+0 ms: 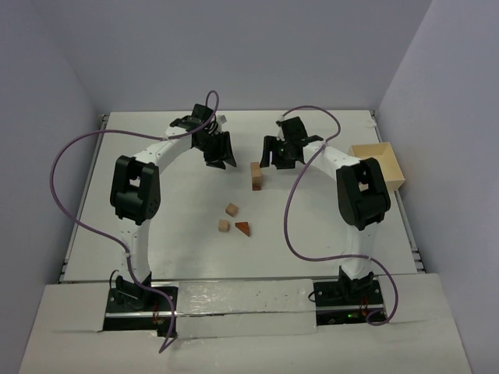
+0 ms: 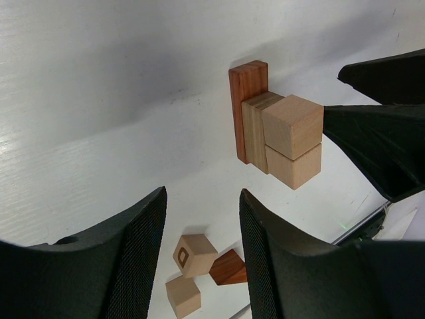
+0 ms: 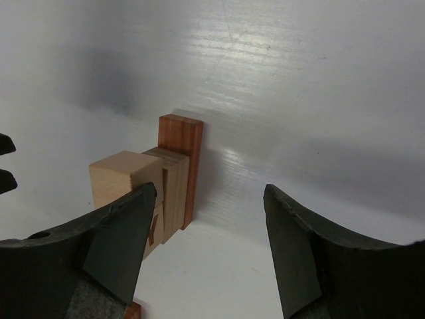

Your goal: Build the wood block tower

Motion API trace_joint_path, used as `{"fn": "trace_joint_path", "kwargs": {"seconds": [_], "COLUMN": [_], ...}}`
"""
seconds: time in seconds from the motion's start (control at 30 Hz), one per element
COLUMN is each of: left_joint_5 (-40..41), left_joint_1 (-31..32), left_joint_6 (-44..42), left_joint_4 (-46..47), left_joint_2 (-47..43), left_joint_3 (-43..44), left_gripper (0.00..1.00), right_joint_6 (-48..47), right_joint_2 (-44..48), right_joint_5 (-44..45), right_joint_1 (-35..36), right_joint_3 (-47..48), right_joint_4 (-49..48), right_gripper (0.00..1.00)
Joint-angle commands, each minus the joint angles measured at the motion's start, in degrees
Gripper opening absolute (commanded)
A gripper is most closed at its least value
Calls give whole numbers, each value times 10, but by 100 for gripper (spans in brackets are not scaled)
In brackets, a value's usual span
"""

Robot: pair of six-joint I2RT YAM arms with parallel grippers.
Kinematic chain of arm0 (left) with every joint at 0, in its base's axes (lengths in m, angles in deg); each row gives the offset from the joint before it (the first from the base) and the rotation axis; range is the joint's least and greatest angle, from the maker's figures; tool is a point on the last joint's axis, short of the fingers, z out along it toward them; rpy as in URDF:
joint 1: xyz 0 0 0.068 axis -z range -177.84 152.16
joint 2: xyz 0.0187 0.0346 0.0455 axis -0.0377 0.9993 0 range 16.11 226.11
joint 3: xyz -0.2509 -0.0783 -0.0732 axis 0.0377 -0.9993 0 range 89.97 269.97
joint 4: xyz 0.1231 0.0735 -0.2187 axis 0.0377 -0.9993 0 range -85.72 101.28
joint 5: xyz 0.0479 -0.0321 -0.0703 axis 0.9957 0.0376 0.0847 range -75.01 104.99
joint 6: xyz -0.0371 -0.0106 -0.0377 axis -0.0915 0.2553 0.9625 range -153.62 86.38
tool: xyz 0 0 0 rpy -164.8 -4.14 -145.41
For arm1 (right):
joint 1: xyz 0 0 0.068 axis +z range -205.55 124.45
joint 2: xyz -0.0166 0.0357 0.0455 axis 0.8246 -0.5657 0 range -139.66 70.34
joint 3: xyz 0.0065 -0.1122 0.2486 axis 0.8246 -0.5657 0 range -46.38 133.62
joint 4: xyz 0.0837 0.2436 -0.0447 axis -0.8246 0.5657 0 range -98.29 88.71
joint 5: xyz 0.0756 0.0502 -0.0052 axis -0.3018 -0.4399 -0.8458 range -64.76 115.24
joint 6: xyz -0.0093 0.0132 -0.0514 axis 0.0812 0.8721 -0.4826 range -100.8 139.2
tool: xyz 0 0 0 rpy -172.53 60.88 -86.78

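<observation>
White table (image 1: 187, 249), matte, faint streaks across surface. Tower (image 1: 256, 177) stands just far of centre: reddish-brown piece with tan pieces tight against it. Three loose blocks lie near of it, slightly left. Tan cube (image 1: 231, 209) is farthest of the three. Second tan cube (image 1: 224, 226) sits just near of the first, small gap between. Reddish-brown wedge (image 1: 243, 227) lies just right of second cube, not touching. Pale wooden box (image 1: 378, 165) sits at right edge, top open, well apart from blocks.

White table (image 1: 187, 249), plain walls (image 1: 249, 47), perhaps pale lilac; soft light.
</observation>
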Motion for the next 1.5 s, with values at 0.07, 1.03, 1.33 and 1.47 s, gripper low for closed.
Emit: {"fn": "trace_joint_path", "kwargs": {"seconds": [0.07,1.03,1.33,1.47], "left_joint_5": [0,59,34,26], "left_joint_1": [-1,13,28,37], "left_joint_6": [1,-20,-25,-29], "left_joint_4": [1,-14,-21,-27], "left_joint_2": [0,25,76,91], "left_joint_3": [26,34,65,84], "left_gripper": [55,8,20,26], "right_joint_6": [-4,-49,-45,-42], "right_joint_2": [39,149,124,116], "right_joint_5": [3,50,20,16], "right_joint_1": [5,-88,-94,-93], "right_joint_3": [-8,-67,-60,-59], "right_joint_4": [-2,35,40,39], "right_gripper": [74,64,65,65]}}
